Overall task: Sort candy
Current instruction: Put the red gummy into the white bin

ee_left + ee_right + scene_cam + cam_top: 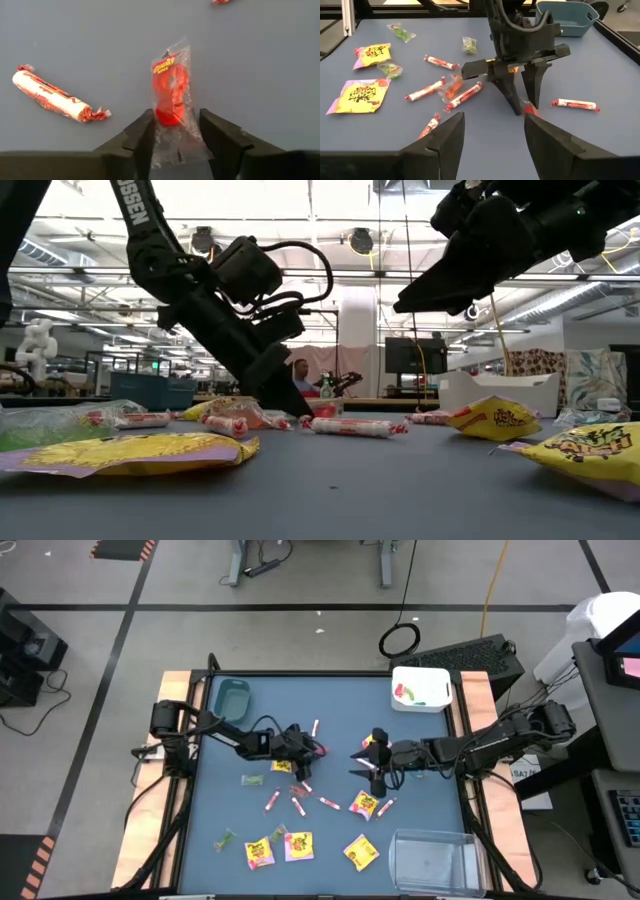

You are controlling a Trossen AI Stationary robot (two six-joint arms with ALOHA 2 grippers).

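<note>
Two pincer (175, 135) fingers astride red candy (171, 95).

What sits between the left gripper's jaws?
A red clear-wrapped candy lies between the left gripper jaws on the table, seen in the left wrist view.

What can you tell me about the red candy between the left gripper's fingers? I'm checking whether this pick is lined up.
The red candy is a ring-shaped red sweet sealed in a clear, crinkly wrapper with yellow print near one end. It lies flat on the grey-blue table, lengthwise between the fingers of the left gripper, which straddle its near end. Whether the fingers already press the wrapper cannot be told. A pink-white stick candy lies apart from it.
</note>
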